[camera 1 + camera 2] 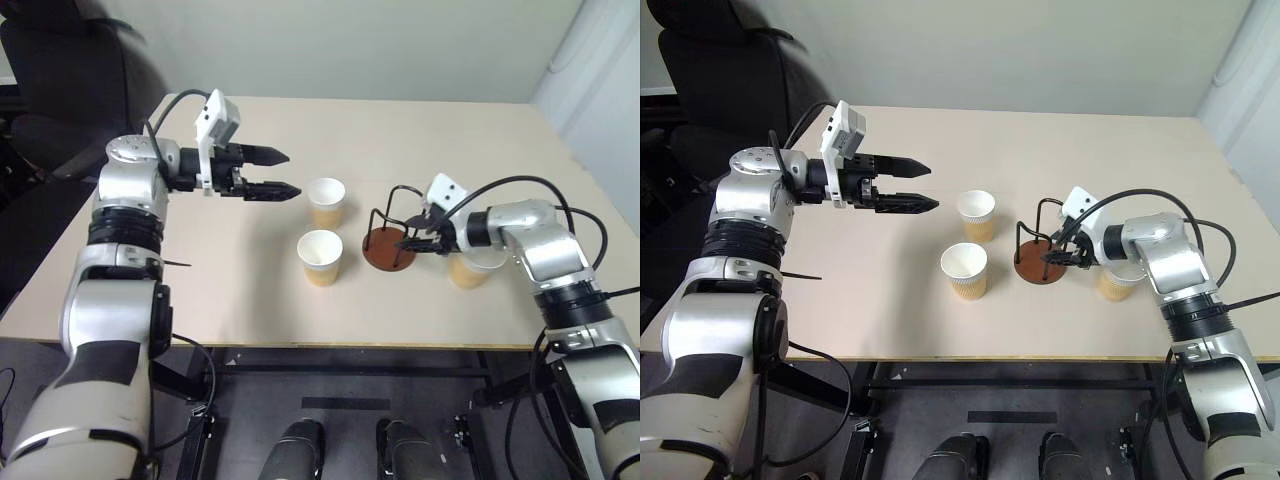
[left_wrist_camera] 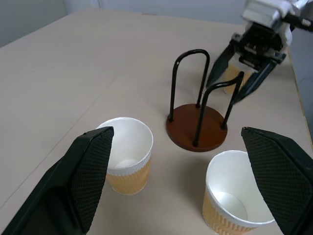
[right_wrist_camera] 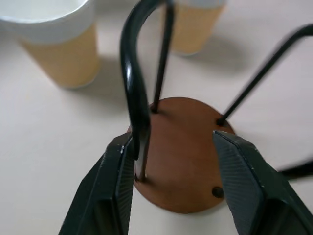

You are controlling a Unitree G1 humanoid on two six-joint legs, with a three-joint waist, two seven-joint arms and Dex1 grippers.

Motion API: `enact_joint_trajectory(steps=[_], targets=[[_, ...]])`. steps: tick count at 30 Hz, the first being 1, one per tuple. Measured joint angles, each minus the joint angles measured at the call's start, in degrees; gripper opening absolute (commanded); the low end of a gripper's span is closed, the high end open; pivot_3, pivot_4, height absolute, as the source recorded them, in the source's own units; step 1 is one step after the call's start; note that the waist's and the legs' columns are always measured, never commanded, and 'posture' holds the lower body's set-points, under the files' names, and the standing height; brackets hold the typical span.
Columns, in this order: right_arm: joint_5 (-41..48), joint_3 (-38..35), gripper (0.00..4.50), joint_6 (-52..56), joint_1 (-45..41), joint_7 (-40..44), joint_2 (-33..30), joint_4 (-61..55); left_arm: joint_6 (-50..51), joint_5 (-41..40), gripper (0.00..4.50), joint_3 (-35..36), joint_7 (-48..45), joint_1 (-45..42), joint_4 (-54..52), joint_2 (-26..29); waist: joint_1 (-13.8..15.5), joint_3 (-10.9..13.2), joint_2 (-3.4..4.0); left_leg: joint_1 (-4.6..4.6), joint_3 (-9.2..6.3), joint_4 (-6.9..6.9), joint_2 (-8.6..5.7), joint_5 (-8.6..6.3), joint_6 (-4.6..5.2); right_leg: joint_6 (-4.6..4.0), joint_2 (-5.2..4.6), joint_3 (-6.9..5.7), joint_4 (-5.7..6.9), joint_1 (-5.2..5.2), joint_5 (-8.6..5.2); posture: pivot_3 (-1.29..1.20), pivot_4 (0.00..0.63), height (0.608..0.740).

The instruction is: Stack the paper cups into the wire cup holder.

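Note:
The wire cup holder [image 1: 389, 249], a reddish-brown disc with black wire loops, stands right of the table's middle. Two paper cups stand upright to its left, one farther back [image 1: 326, 201] and one nearer [image 1: 320, 257]. A third paper cup [image 1: 470, 270] stands to its right, partly hidden behind my right wrist. My right gripper [image 3: 173, 142] is open at the holder's loops. One wire loop [image 3: 134, 73] rises between its fingers, against one finger [image 3: 117, 181]. My left gripper [image 1: 293, 173] hovers open and empty above the table, left of the far cup, pointing toward the cups.
A black office chair [image 1: 60, 70] stands past the table's far left corner. The table's front edge [image 1: 300, 345] runs just below the near cup. Bare tabletop stretches behind the cups and holder to the wall.

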Motion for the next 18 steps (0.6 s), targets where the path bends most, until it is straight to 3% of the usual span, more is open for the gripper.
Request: enact_joint_trajectory(steps=[12,18], targets=[[8.8,-6.9,2.45,10.7,1.3,0.2,-5.7,-12.0,2.3,0.0,4.5,-0.7,-2.5,-0.4,0.5,-1.3,0.0,0.0,0.0,0.0,0.01,0.0,0.0,0.01,-0.01,0.02,0.01,0.0,0.01,0.0,-0.02,0.0,0.15,0.74],[12.2,-8.6,2.45,12.4,1.0,1.5,-10.1,-15.3,-3.6,2.6,4.5,-2.3,-1.7,-1.8,2.0,-1.1,0.0,0.0,-0.01,-0.01,0.02,0.02,0.0,0.01,0.03,0.05,0.0,0.02,-0.01,0.02,-0.04,0.0,0.15,0.74]])
